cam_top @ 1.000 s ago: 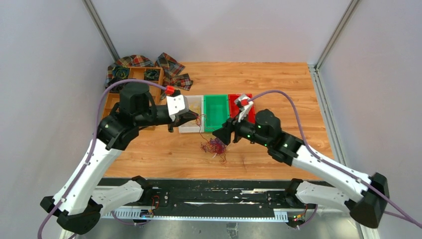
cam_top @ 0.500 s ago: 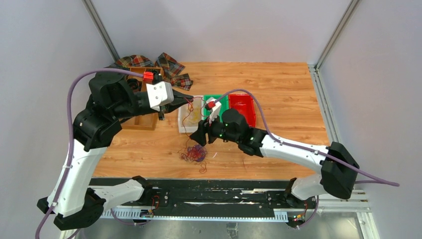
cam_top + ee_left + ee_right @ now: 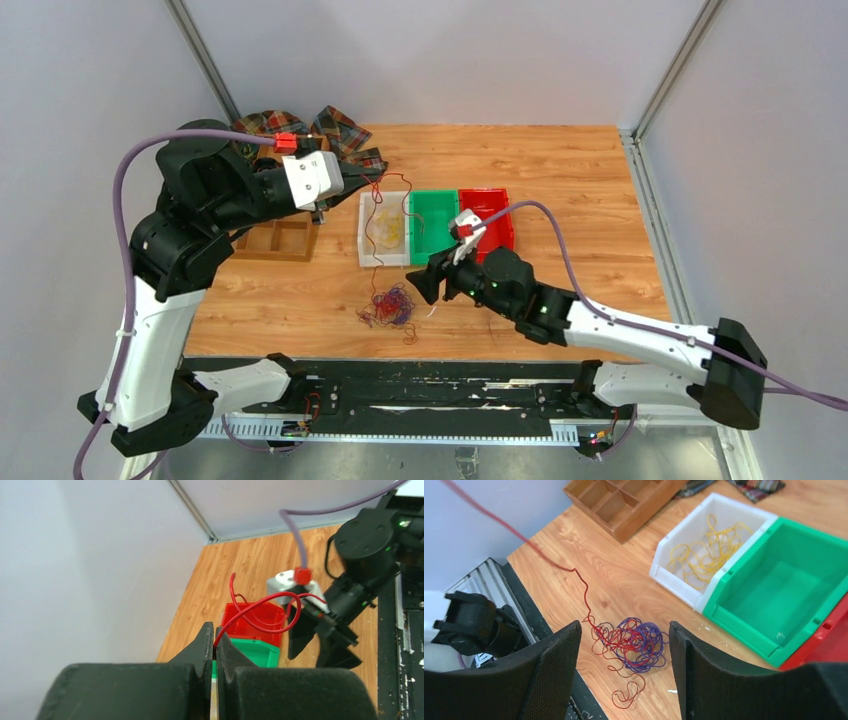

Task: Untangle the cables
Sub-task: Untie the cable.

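Note:
The cables (image 3: 392, 307) are a small clump of red and purple loops on the wooden table near its front edge. One red wire (image 3: 248, 607) rises out of the clump to my left gripper (image 3: 356, 182), which is shut on it short of its end, raised over the table's back left. In the left wrist view that gripper (image 3: 215, 636) pinches the wire at its fingertips. My right gripper (image 3: 420, 285) hovers just right of the clump. Its jaws stand wide open and empty, and the right wrist view frames the clump (image 3: 636, 645) between them (image 3: 624, 630).
A white bin (image 3: 364, 228) holding loose yellow wires (image 3: 709, 545) stands behind the clump, with a green bin (image 3: 432, 225) and a red bin (image 3: 492, 218) to its right. At the back left are a wooden compartment tray (image 3: 280, 238) and plaid cloths (image 3: 340, 130).
My left gripper has risen and drawn back to the left, pulling the red wire out longer. The clump slid left. My right gripper shifted mainly to the left, staying open.

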{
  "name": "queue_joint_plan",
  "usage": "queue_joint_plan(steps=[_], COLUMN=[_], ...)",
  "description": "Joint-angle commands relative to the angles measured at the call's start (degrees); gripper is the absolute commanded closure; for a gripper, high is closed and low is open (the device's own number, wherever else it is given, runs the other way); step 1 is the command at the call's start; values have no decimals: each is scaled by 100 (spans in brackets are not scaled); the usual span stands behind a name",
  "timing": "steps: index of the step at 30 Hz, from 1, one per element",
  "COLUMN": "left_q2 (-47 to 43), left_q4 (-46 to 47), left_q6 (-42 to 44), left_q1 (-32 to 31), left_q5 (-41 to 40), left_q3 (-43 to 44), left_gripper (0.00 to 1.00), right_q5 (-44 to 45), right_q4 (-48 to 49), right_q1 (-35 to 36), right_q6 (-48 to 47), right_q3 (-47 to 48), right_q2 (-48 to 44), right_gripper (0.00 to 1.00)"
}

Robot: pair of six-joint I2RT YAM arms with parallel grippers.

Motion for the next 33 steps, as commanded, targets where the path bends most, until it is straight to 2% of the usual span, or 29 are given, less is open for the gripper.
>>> queue_joint_plan(steps=[1, 3, 10, 13, 18, 21, 26, 33], left_q2=[-3, -47, -104, -73, -322, -267, -404, -579], left_q4=[159, 391, 478, 564, 1558, 1566, 2002, 2942], left_q6=[65, -43, 66, 93, -215, -342, -400, -550], left_q1=[-1, -1, 4, -1, -1, 1, -1, -1], left_q5=[-378, -631, -426, -511, -599, -620, -717, -929], left_q3=[207, 165, 250, 383, 164, 400, 493, 636], left_gripper=[99, 99, 99, 99, 99, 99, 99, 99], right_q5=[482, 193, -955, -889, -676, -557, -380, -417], right_q4=[608, 702, 1042, 1175, 1360, 1156, 1202, 486], right_q1=[302, 302, 322, 345, 346, 346, 331, 188], right_q6=[-849, -1019, -1126, -969, -794, -696, -670, -776], right_q3=[-296, -230, 467, 745, 1229, 1493, 1379, 1558], right_q2=[-498, -446, 396, 852, 1559, 1901, 2096, 2108], right_gripper=[35, 35, 35, 35, 36, 38, 38, 44])
